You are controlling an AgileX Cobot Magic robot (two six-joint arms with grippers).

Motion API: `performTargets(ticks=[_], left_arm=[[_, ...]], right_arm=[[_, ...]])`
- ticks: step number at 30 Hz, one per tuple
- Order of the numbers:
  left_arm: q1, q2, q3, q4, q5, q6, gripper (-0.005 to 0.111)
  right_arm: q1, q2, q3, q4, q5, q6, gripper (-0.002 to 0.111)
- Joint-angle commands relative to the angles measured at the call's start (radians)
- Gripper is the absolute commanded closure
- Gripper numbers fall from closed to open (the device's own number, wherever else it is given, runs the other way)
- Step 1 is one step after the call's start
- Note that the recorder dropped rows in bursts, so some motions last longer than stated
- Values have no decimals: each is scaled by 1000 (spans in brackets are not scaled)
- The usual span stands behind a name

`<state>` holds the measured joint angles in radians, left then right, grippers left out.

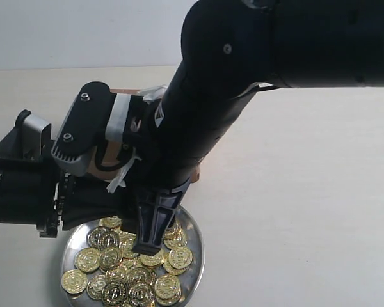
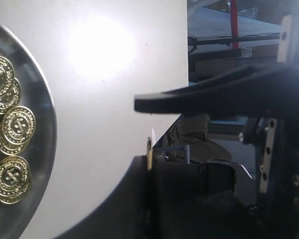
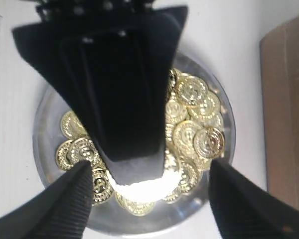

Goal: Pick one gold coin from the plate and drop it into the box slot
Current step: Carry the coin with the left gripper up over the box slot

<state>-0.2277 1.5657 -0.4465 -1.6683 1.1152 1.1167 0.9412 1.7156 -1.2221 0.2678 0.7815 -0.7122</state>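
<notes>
Several gold coins (image 1: 137, 275) lie piled in the round silver plate (image 1: 77, 242). In the left wrist view my left gripper (image 2: 149, 160) is shut on one gold coin (image 2: 149, 148), held edge-on and sticking out past the fingertips, beside the plate (image 2: 47, 124). In the right wrist view my right gripper (image 3: 148, 169) stands wide open above the plate (image 3: 154, 221), its fingers on either side of the left gripper's black fingers (image 3: 124, 99). The brown cardboard box (image 3: 289, 114) lies next to the plate. Its slot is out of view.
The right arm (image 1: 243, 77) reaches across from the upper right and hides most of the box (image 1: 197, 171). The left arm (image 1: 19, 192) comes in level from the left. White table (image 1: 307, 211) extends to the right of the plate.
</notes>
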Motion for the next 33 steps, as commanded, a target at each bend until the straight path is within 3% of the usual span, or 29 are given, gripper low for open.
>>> performTargets(ticks=[1, 8, 14, 20, 22, 25, 29, 33], left_arm=[[-4, -2, -10, -16, 15, 14, 107], [-2, -2, -35, -13, -88, 56, 107], [-2, -16, -176, 43, -211, 56, 107], [-2, -30, -378, 274, -344, 55, 107], [-2, -28, -492, 451, -425, 55, 107], [-2, -4, -627, 671, -462, 73, 107], [-31, 82, -757, 703, -298, 522, 107], [-80, 195, -829, 780, -305, 579, 107]], right_arm=[[2, -6, -3, -145, 48, 133, 43], [2, -41, -3, -204, 111, 229, 43], [2, -90, -3, -352, 232, 498, 48], [2, -148, -3, -502, 379, 698, 62], [2, -188, -3, -502, 398, 705, 72], [2, -240, -3, -493, 398, 718, 77], [2, -296, -3, -468, 398, 718, 77], [2, -318, -3, -457, 400, 718, 77]])
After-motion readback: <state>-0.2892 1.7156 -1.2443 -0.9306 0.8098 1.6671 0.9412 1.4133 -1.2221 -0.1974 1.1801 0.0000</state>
